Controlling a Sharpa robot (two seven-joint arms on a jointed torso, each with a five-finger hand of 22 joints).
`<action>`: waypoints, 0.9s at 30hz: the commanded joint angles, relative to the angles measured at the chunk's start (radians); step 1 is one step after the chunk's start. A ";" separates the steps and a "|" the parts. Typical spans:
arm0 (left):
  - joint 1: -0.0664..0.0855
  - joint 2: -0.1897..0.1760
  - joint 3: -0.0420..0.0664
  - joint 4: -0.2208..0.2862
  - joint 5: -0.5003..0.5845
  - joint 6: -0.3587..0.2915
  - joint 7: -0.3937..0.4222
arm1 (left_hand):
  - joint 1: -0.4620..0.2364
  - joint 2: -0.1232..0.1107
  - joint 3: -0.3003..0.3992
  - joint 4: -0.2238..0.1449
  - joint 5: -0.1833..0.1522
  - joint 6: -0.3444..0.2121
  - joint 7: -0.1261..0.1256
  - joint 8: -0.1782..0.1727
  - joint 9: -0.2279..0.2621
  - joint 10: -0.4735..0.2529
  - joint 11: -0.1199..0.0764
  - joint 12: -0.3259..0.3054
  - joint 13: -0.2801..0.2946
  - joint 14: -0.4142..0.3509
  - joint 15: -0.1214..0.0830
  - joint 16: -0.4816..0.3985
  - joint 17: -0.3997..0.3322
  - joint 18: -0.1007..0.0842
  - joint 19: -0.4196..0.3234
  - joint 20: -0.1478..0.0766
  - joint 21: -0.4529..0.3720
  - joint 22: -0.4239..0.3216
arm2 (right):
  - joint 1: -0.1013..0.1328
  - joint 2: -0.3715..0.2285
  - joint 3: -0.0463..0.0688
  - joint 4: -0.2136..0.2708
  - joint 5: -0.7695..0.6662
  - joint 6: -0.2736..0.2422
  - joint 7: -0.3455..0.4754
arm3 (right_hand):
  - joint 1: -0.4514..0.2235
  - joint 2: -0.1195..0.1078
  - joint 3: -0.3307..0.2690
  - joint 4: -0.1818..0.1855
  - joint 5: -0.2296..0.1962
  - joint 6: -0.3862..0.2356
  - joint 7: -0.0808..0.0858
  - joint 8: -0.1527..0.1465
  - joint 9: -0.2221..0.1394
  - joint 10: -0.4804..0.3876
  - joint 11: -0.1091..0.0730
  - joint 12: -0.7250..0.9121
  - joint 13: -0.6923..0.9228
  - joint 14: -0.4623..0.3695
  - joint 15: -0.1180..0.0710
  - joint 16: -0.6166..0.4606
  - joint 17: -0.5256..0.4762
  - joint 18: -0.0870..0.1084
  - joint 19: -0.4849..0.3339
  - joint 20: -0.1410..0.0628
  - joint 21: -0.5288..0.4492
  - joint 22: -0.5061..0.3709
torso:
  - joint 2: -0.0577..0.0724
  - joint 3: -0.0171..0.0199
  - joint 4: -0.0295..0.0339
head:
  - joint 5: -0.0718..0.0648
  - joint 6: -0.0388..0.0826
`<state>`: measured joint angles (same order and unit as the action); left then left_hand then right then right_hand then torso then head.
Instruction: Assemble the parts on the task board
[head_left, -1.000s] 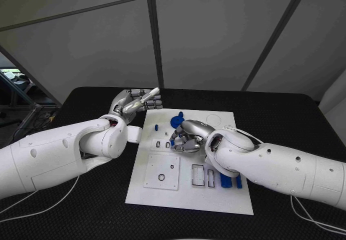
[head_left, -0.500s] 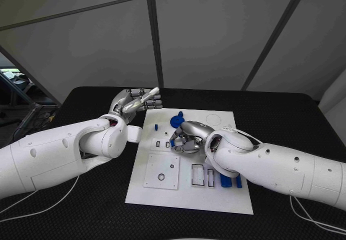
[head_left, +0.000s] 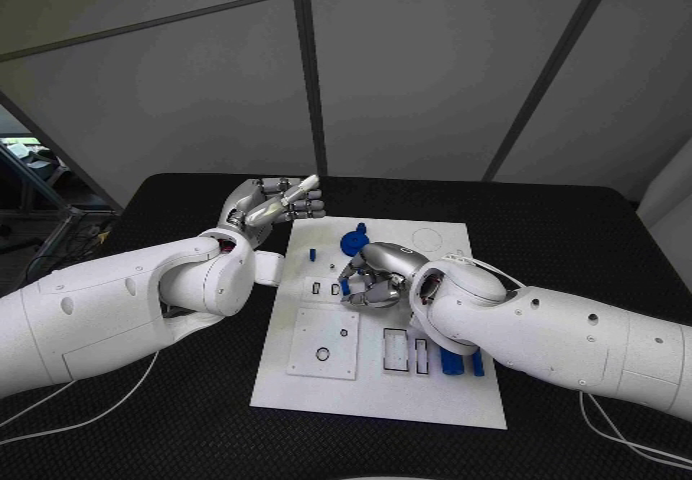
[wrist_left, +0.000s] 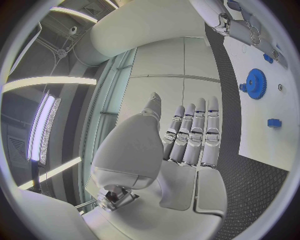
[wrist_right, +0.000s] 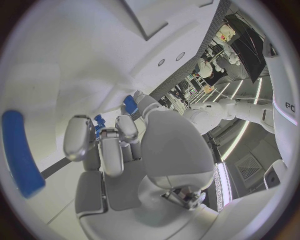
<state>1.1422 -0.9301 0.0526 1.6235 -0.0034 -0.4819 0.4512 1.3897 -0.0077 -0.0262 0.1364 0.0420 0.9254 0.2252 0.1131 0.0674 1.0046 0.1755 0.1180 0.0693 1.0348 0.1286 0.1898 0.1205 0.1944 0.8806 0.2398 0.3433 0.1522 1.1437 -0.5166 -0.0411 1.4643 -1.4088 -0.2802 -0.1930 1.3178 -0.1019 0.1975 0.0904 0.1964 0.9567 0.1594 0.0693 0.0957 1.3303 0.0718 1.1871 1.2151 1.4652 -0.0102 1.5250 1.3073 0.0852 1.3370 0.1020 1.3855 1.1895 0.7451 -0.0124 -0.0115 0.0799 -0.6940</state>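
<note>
The white task board (head_left: 433, 395) lies in the middle of the black table. My right hand (head_left: 378, 272) hovers low over its middle with fingers curled, and pinches a small blue part (head_left: 343, 288) beside two small slots. In the right wrist view the right hand (wrist_right: 125, 145) has a blue piece (wrist_right: 130, 104) at its fingertips. My left hand (head_left: 274, 205) is raised off the board's far left corner, flat and holding nothing. A blue gear (head_left: 351, 241) and a small blue peg (head_left: 310, 255) stand on the far part of the board.
Blue bars (head_left: 459, 362) lie on the board by my right forearm, next to two rectangular slots (head_left: 405, 352) and a square inset plate (head_left: 326, 342). The left wrist view shows the gear (wrist_left: 255, 83) and peg (wrist_left: 274, 122). Cables (head_left: 613, 425) trail on the table.
</note>
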 joint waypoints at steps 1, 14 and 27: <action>0.001 0.002 0.001 0.000 -0.003 0.011 0.003 | -0.005 0.006 -0.007 -0.001 0.005 0.002 0.007 -0.005 -0.001 -0.002 0.004 -0.006 -0.001 0.002 0.006 -0.004 0.001 -0.015 -0.009 0.000 0.000 -0.001 | 0.000 0.001 -0.001 -0.001 -0.004 -0.011 -0.010 | -0.015 -0.012 -0.022 0.008 -0.007 -0.026 0.004 -0.006 -0.004 -0.018 0.003 -0.015 -0.011 0.082 0.011 -0.006 0.164 -0.008 -0.001 0.007 -0.004 0.000 | 0.000 0.0003 -0.0006 | -0.001 -0.001; 0.001 0.001 0.000 -0.008 -0.003 0.017 -0.002 | -0.002 0.017 -0.013 -0.005 0.005 0.022 -0.010 -0.002 0.003 0.025 -0.007 -0.002 0.002 0.009 0.000 -0.009 0.003 -0.013 -0.008 -0.001 0.002 -0.001 | -0.005 -0.027 -0.001 0.032 0.044 -0.160 0.105 | 0.051 -0.025 -0.259 0.157 -0.138 -0.158 0.039 0.009 -0.027 -0.042 0.037 -0.005 -0.029 0.081 0.040 -0.008 0.163 -0.005 -0.011 0.035 -0.013 -0.013 | -0.002 0.0005 -0.0005 | -0.001 0.003; 0.001 -0.009 0.000 -0.031 -0.130 -0.012 -0.085 | 0.021 0.056 -0.019 -0.021 0.007 0.115 -0.051 0.018 0.010 0.172 -0.065 0.030 0.018 0.255 -0.077 0.124 0.084 -0.008 0.157 -0.069 0.117 0.052 | 0.023 -0.139 0.003 0.131 0.280 -0.168 0.340 | 0.149 0.055 -0.250 0.106 -0.142 -0.064 0.005 0.063 -0.017 -0.137 0.004 -0.156 -0.188 0.042 0.012 -0.100 0.021 0.026 -0.111 0.011 -0.110 -0.174 | -0.014 0.0026 -0.0003 | 0.018 0.010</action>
<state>1.1418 -0.9372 0.0524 1.5954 -0.0503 -0.4871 0.4107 1.4119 0.0409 -0.0450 0.1165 0.0460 1.0341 0.1752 0.1270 0.0767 1.1662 0.1137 0.1443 0.0863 1.2774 0.0565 0.3058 0.1994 0.1944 1.0305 0.1740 0.4541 0.2014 1.1610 -0.6510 -0.0398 1.5878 -1.2472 -0.4371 0.0575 1.4570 -0.0482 -0.0536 0.2013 0.0609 0.8888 0.1640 0.1306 0.0805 1.2149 0.0783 1.0655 1.0598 1.4666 0.0082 1.4384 1.3078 0.1025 1.2397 0.1161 1.2900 1.0392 0.7354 -0.0120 -0.0120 0.0958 -0.6825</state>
